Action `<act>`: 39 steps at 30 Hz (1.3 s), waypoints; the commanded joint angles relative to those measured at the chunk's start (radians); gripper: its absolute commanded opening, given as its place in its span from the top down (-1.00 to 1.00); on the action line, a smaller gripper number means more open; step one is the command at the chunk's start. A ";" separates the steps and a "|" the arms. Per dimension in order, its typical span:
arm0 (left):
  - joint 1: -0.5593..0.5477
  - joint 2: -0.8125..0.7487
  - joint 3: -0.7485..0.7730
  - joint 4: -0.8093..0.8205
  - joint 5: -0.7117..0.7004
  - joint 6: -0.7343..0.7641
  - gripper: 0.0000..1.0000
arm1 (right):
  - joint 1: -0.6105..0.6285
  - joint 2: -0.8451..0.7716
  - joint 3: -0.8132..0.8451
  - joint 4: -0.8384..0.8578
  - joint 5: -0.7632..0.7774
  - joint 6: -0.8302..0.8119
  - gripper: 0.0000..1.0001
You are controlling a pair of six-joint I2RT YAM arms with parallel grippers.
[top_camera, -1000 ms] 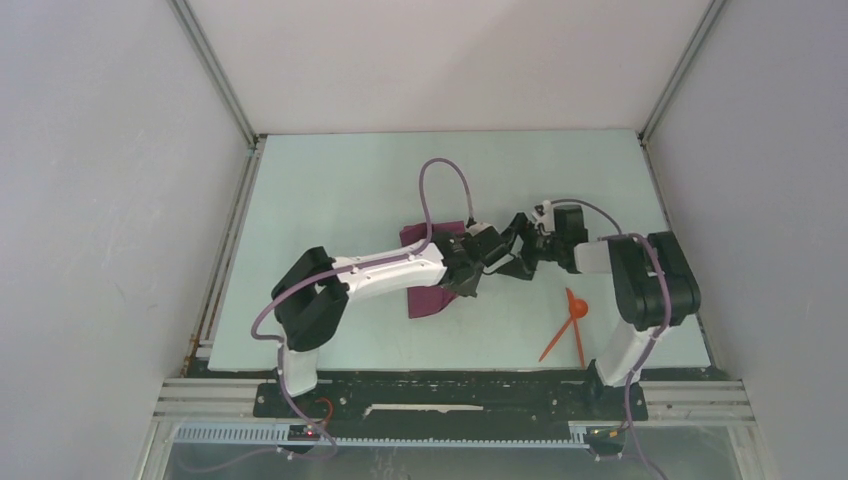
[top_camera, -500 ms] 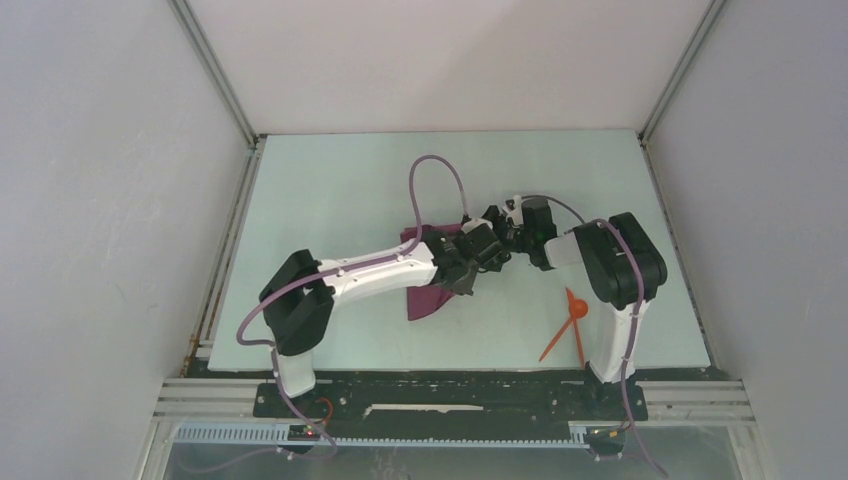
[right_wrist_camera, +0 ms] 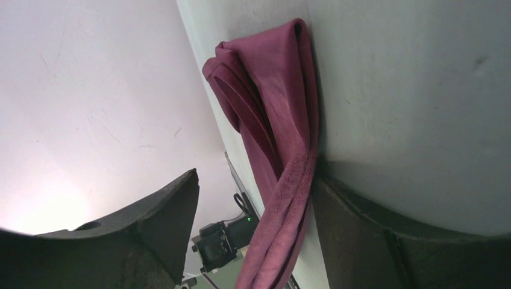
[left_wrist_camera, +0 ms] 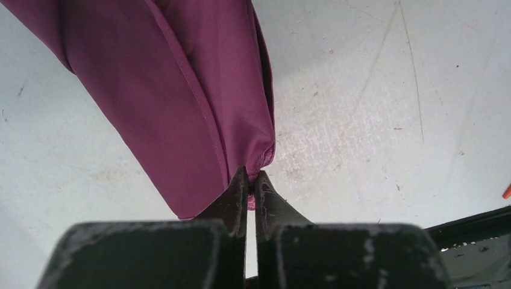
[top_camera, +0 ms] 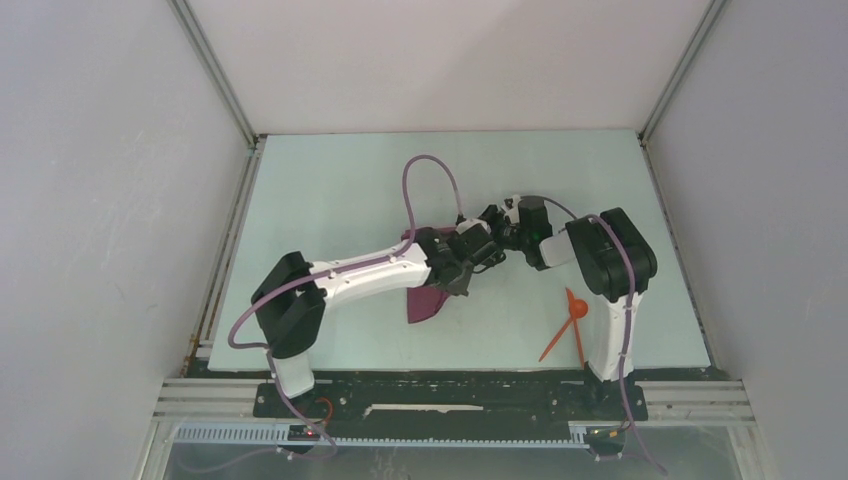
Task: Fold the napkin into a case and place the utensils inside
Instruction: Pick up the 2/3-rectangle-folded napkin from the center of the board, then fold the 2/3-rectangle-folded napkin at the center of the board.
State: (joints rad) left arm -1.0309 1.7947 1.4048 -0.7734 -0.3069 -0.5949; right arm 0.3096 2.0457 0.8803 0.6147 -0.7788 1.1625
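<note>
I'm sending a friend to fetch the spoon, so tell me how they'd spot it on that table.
Start at the pale table and go to its near right part, just left of the right arm. Two thin orange-red pieces lie there at an angle to each other. The spoon is the one with a small round bowl; the stick is plain and straight.
</note>
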 commanded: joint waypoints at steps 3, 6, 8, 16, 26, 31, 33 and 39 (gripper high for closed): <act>0.006 -0.067 -0.017 0.006 -0.011 -0.019 1.00 | -0.002 0.059 0.012 0.033 0.052 0.038 -0.36; 0.006 -0.073 -0.028 0.016 -0.004 -0.020 1.00 | -0.004 0.069 0.013 0.051 0.052 0.045 -0.20; 0.006 -0.075 -0.032 0.019 0.000 -0.022 1.00 | -0.004 0.076 0.013 0.059 0.054 0.046 -0.15; 0.006 -0.083 -0.046 0.038 0.018 -0.020 1.00 | -0.004 0.098 0.020 0.082 0.065 0.050 -0.03; 0.011 -0.089 -0.073 0.089 0.107 -0.008 0.72 | 0.009 0.110 0.037 0.105 0.075 0.005 1.00; 0.081 -0.194 -0.161 0.213 0.289 -0.028 0.11 | 0.016 0.075 0.037 0.089 0.082 -0.071 1.00; 0.140 -0.264 -0.215 0.277 0.361 -0.060 -0.04 | 0.022 0.050 0.037 0.060 0.102 -0.100 1.00; 0.426 -0.425 -0.492 0.557 0.549 -0.241 -0.35 | 0.050 -0.025 0.067 -0.122 0.195 -0.220 1.00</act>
State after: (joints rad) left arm -0.7666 1.4681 1.0611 -0.4469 0.0830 -0.6880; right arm 0.3317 2.1040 0.9073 0.6224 -0.6666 1.0615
